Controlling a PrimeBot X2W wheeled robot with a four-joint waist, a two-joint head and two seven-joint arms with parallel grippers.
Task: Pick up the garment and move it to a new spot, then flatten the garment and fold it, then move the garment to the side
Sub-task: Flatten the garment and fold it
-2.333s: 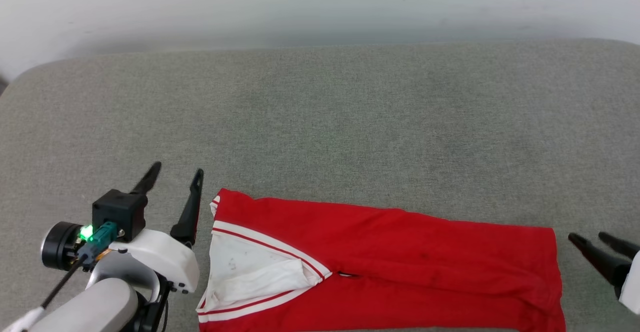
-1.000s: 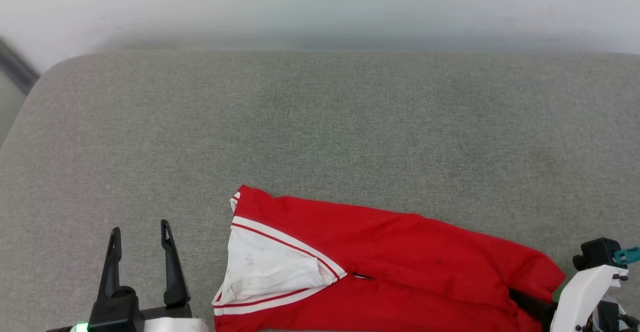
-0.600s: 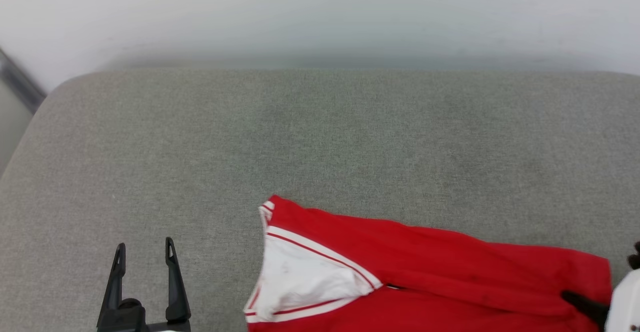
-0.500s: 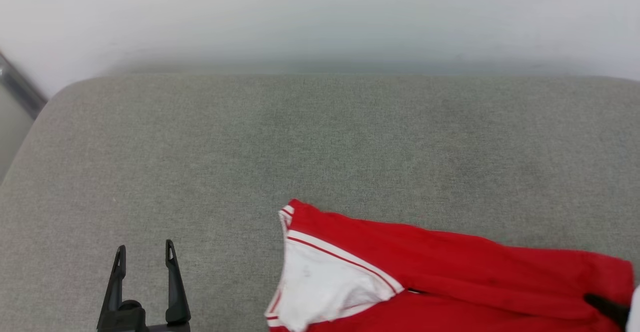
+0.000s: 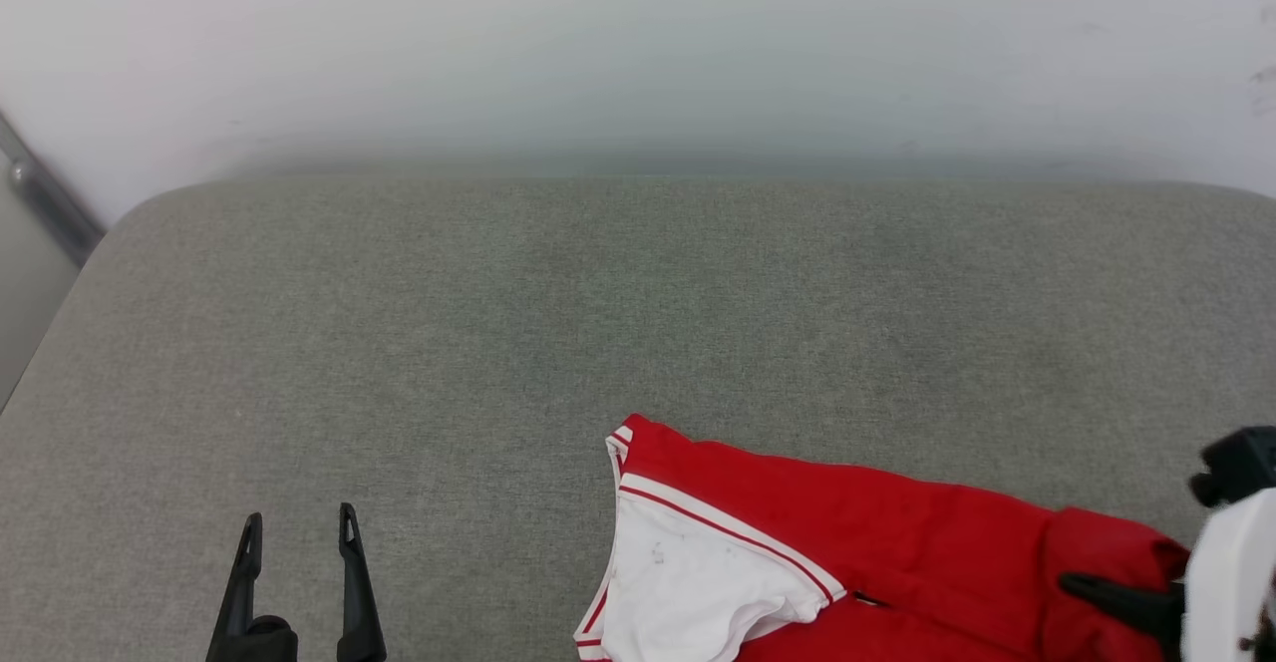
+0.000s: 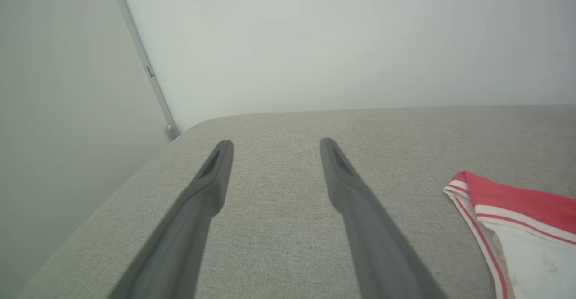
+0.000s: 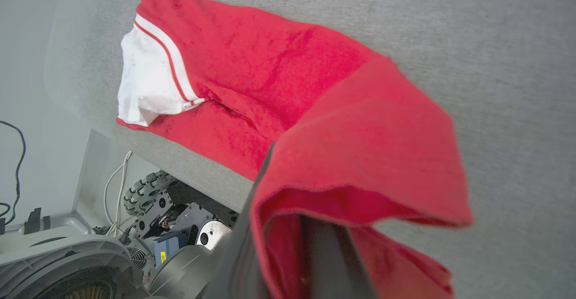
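Handling: jersey [image 5: 847,542] judged light, soft and limp; it sags wherever lifted, so one pinch drags the rest
Hold point: red corner at the right end, both ends for an even carry
Appearance: red body, white sleeve [image 5: 688,592] with red-and-white striped trim, faint grey marks on the white
Location: near edge of grey padded surface [image 5: 498,323], right of centre
Right gripper [image 5: 1082,587]: clenched on raised red fold at the right end
Left gripper [image 5: 299,532]: jaws spread, empty, well apart from the sleeve

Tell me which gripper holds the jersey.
The right gripper: it is shut on the red end of the jersey. The left gripper stands open, apart from it.
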